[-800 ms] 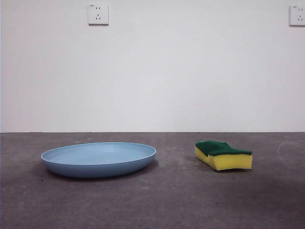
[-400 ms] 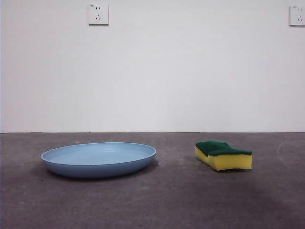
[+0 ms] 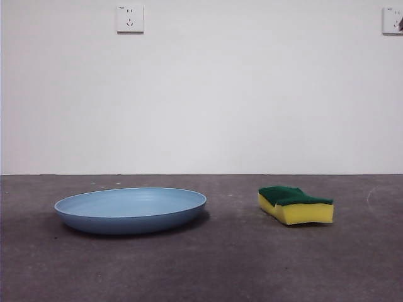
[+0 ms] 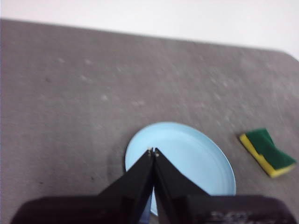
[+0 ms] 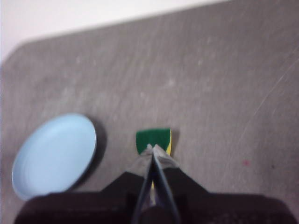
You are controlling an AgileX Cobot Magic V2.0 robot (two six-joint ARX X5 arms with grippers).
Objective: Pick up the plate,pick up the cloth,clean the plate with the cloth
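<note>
The light-blue plate (image 3: 131, 209) lies flat on the grey table, left of centre in the front view. The cloth, a yellow sponge with a dark green top (image 3: 295, 204), rests to its right, apart from it. My left gripper (image 4: 153, 151) hangs high above the plate (image 4: 191, 161), shut with nothing in it; the sponge (image 4: 268, 151) shows off to the side. My right gripper (image 5: 150, 148) hovers high over the sponge (image 5: 153, 139), shut and empty, with the plate (image 5: 53, 155) beside it. In the front view only a dark tip (image 3: 399, 24) shows at the top right corner.
A white wall with two sockets (image 3: 130, 19) stands behind the table's far edge. Grey tabletop (image 3: 233, 264) stretches in front of and between the plate and sponge.
Plate and sponge have not moved. A dark arm tip has appeared at the top right corner of the front view.
</note>
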